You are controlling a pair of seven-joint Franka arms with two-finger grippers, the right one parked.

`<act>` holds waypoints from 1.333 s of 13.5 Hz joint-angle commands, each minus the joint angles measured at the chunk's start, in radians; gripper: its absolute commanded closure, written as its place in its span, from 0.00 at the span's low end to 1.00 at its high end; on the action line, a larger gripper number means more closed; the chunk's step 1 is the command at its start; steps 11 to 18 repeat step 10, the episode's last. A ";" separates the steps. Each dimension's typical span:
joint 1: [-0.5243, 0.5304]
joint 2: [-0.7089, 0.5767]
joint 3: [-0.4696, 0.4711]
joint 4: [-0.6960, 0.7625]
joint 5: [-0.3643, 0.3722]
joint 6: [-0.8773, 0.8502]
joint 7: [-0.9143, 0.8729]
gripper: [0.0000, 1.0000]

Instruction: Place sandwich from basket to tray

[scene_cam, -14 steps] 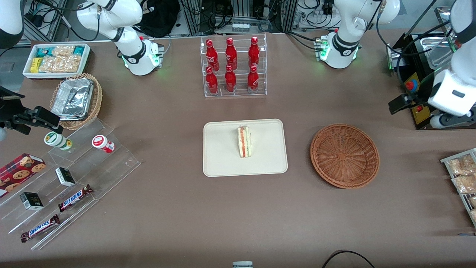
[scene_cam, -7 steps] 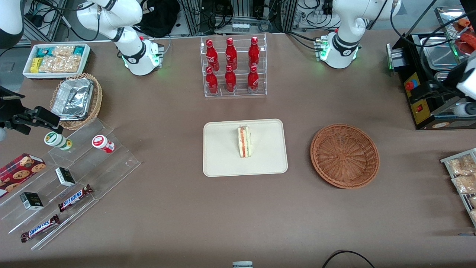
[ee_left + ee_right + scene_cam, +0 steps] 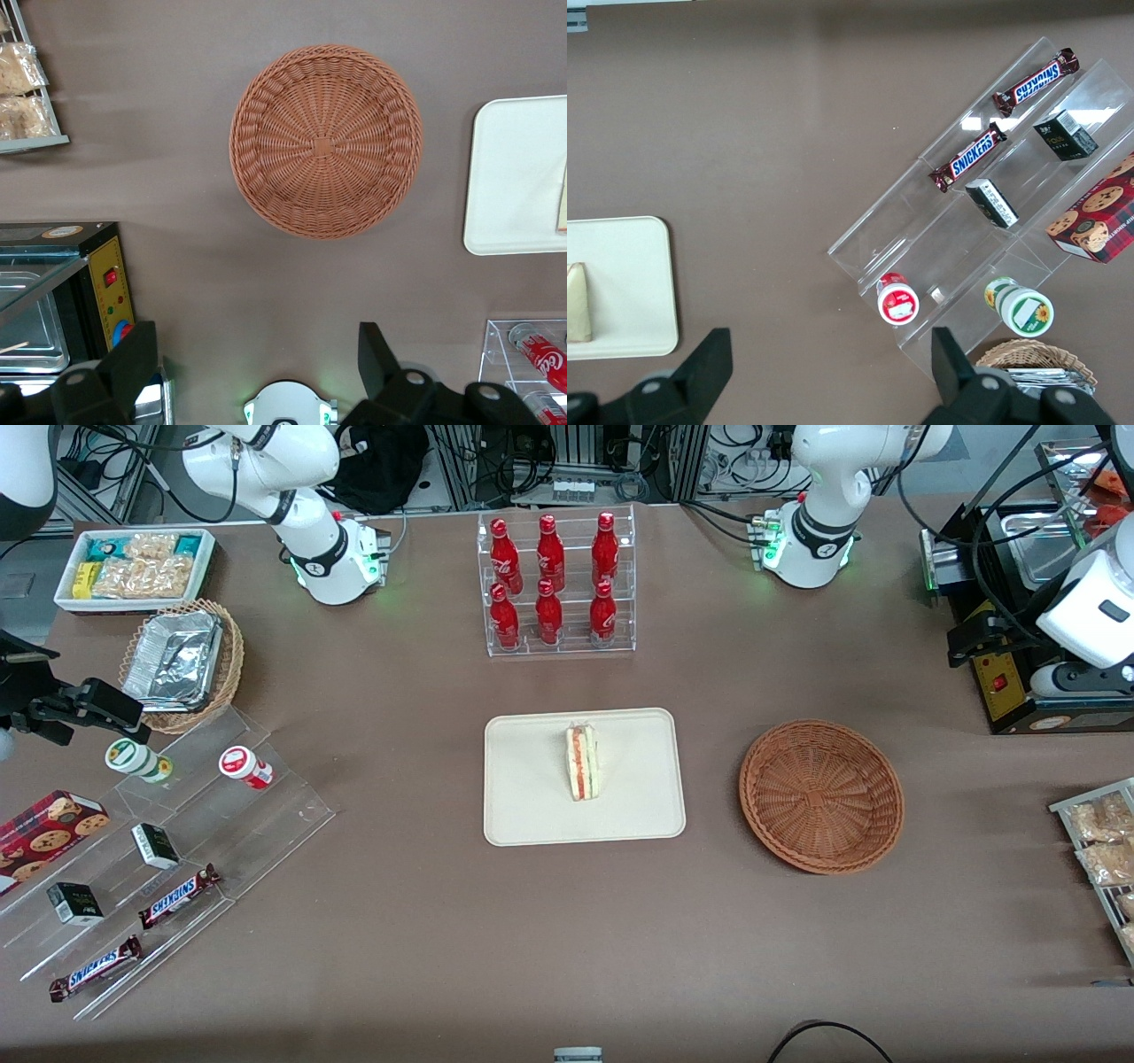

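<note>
The sandwich (image 3: 582,763) lay on the tray (image 3: 532,815) at mid-tabletop, standing on its edge with the red and green filling upward. The basket (image 3: 821,795) sat empty, apart from the tray toward the working arm's end. The gripper (image 3: 257,363) hung high above the tabletop, farther from the front camera than the basket, its fingers (image 3: 133,359) spread wide with nothing between them. Judging by this, the placing looked finished, and the sensible handling was to retreat upward and away without passing low over the tray. In the left wrist view the tray was cut off at the frame edge and only a sliver of the sandwich showed. From the front, the fingers were hard to make out against the dark equipment.
</note>
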State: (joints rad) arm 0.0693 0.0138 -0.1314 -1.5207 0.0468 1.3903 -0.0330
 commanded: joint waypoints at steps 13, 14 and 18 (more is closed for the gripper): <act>0.038 0.023 -0.017 0.048 -0.011 -0.007 0.015 0.00; 0.038 0.023 -0.017 0.048 -0.011 -0.007 0.015 0.00; 0.038 0.023 -0.017 0.048 -0.011 -0.007 0.015 0.00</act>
